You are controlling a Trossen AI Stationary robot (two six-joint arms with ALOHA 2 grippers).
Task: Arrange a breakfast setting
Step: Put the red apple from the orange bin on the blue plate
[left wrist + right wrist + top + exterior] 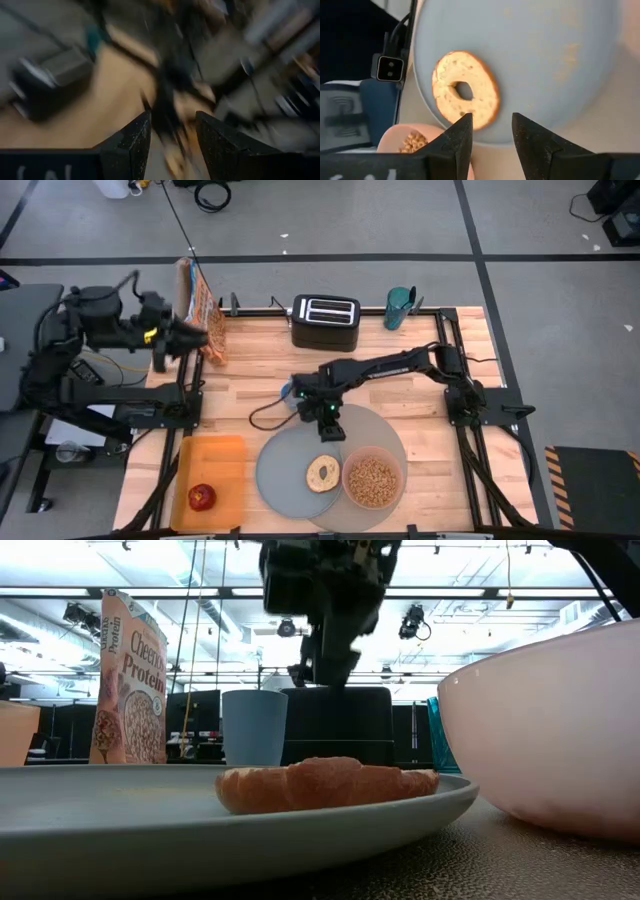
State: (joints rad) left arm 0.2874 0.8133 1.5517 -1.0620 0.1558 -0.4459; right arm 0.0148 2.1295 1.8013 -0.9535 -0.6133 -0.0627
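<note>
Bagel half [322,473] between plate rim [275,485], bowl [373,481]

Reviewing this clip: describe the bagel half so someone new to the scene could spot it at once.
Start at the large round grey mat at the table's near edge. On it sits a grey-blue plate, beside a pink bowl of cereal. The bagel half lies flat on that plate: a toasted tan ring with a hole, below the right gripper.

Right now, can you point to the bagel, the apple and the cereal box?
toasted bagel half [322,473], high view, on its ring.
red apple [201,497], high view, on its top.
orange cereal box [127,680], low view, on its front.
</note>
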